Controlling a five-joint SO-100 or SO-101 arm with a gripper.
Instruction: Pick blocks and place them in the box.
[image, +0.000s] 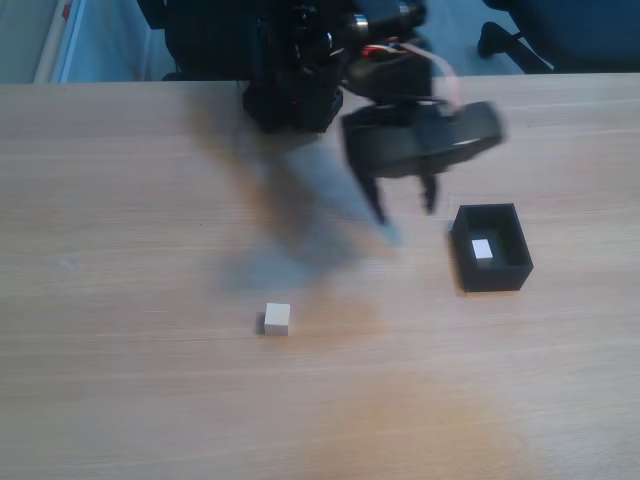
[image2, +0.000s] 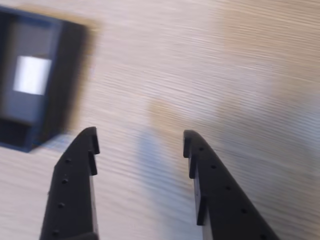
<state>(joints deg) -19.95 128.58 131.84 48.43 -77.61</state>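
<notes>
Hovering above the table (image: 120, 200), blurred, just left of the box (image: 505, 277) in the fixed view: gripper (image: 404, 212), jaws spread with nothing between them; seen in the wrist view too (image2: 141, 138), both fingers (image2: 75, 175) apart over bare wood grain; lay inside the box, one white cube (image: 483, 249), near its middle, seen from the wrist as a bright patch (image2: 32, 75) within the dark walls (image2: 67, 75) at upper left; sat alone on the tabletop, the other cube (image: 277, 318), well apart from the box, lower and further left in the fixed view, below the arm's soft shadow; stood at the table's far edge, the arm base (image: 292, 95), dark, with wires looping towards the gripper; touched neither cube nor box, as far as could be told through the blur
</notes>
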